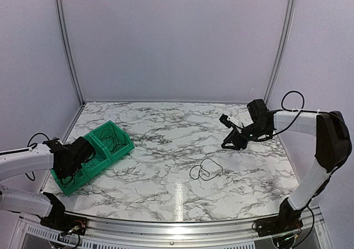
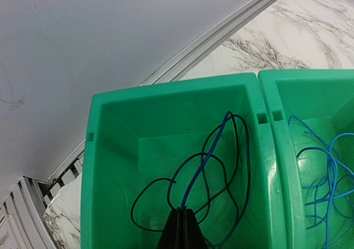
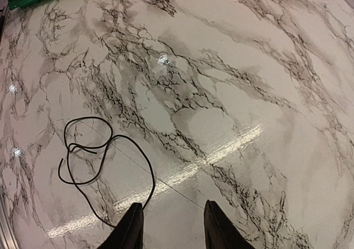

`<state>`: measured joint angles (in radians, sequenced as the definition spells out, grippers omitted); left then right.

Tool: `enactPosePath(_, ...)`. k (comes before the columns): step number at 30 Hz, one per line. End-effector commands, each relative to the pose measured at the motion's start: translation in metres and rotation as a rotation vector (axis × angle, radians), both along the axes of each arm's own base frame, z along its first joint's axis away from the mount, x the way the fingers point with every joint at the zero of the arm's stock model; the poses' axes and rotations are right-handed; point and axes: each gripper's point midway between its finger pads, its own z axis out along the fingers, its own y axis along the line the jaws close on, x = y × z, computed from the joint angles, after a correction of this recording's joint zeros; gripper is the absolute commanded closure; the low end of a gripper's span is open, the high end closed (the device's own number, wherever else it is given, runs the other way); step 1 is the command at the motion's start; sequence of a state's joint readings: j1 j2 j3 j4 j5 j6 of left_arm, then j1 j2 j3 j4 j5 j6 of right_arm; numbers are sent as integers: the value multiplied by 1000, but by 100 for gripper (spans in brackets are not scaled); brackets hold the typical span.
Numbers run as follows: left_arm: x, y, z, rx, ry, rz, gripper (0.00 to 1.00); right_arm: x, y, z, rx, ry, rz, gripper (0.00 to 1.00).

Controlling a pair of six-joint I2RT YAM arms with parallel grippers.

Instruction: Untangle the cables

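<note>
Currently, the task appears partly complete. One loose black cable (image 3: 102, 149) lies alone on the bench (image 1: 166, 127), centre-right, in slack loops and well apart from every other wire, so it counts as separated. The right hand (image 3: 173, 205) hovers above the bench, just to the right of that cable, with its jaws open and holding nothing.

The middle green bin (image 2: 310, 77) contains several blue cables (image 2: 326, 171). Whether these are knotted among themselves cannot be told.

The remaining work is the loose black cable on the bench. In the near green bin (image 2: 166, 91), at the left edge of the bench, a blue cable (image 2: 207, 155) and a second black cable (image 2: 243, 155) cross each other in several loops. The left hand (image 2: 181, 227) is closed low inside this bin, its fingertips pinched on the blue cable. Whether the second black cable is also caught in the pinch cannot be told.

Outstanding steps, as judged: let go of the blue cable in the near bin, then pick up the loose black cable from the bench.
</note>
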<state>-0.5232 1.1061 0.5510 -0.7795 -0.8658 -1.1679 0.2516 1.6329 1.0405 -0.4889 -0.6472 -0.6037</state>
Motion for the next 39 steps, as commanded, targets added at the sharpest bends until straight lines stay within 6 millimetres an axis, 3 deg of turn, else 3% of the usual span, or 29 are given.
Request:
enactPosePath(1, 8, -6, -15, -54, 13, -19, 100, -4, 7, -2, 6, 16, 32, 62)
enactPosePath(5, 12, -10, -20, -99, 34, -42, 100, -5, 9, -4, 0, 19, 39, 62)
enactPosePath(9, 13, -11, -17, -115, 44, -61, 79, -6, 10, -5, -7, 20, 42, 62)
enactPosePath(13, 17, -14, -3, -140, -4, -78, 67, -6, 10, -6, -12, 17, 43, 62)
enactPosePath(19, 24, -14, 34, -148, -87, -88, 55, -8, 13, -7, -16, 18, 55, 62)
enactPosePath(30, 65, -31, 140, -73, -206, -266, 48, -11, 15, -12, -23, 32, 69, 62)
enactPosePath(32, 80, -54, 149, -104, -228, -403, 51, -14, 18, -14, -28, 31, 84, 62)
enactPosePath(35, 107, -130, 163, -255, -366, -748, 55, -25, 27, -23, -66, 27, 141, 62)
enactPosePath(36, 109, -158, 165, -303, -400, -864, 56, -29, 31, -25, -83, 21, 159, 62)
enactPosePath(39, 111, -218, 154, -354, -390, -1037, 57, -44, 44, -27, -99, 15, 234, 63)
